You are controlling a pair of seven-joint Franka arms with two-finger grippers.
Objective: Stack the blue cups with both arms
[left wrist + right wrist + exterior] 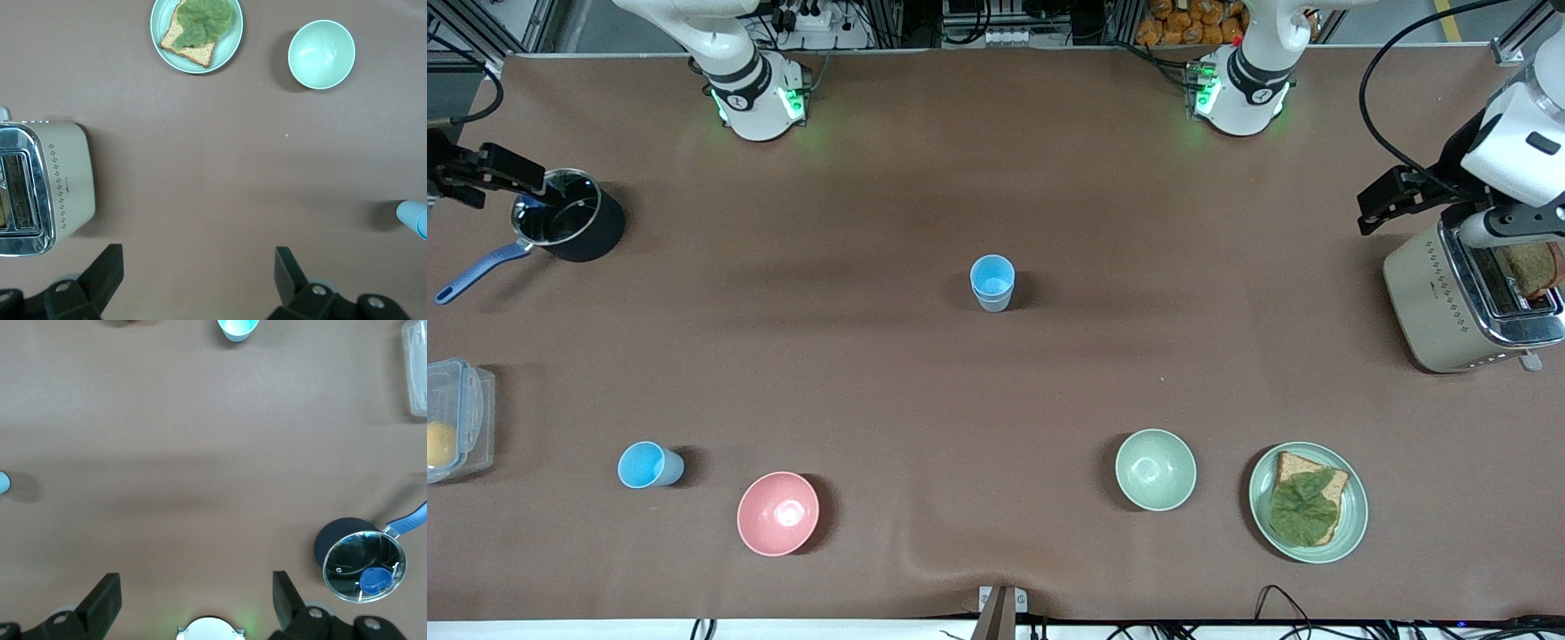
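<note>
brown cloth covers the long table [996,178], where two white franka arms wait at its ends, neither near a cup. at the left arm's end the left gripper [200,280] hangs beside and above the cream toaster [1449,302], a slice of bread in its slot, fingers [100,277] spread wide and empty; at the right arm's end the right gripper [193,603] hangs just beside the black saucepan [574,222], its fingers [100,600] equally wide with nothing between them. nearer the front camera sit a pale green plate [1352,507] carrying bread and a lettuce leaf, a pale green bowl [1155,469] and a pink bowl [777,513], with a clear lidded box [458,418] at the table's edge. smallest are the blue cups: the centre cup [992,283] stands upright mid-table and looks like two already nested, while the lone cup [649,465] stands upright too, mouth up, near the pink bowl. these thin plastic tumblers are likely light, smooth and a little springy, so a modest squeeze across the wall just below the rim should hold best; the lone one may tip if nudged.
</note>
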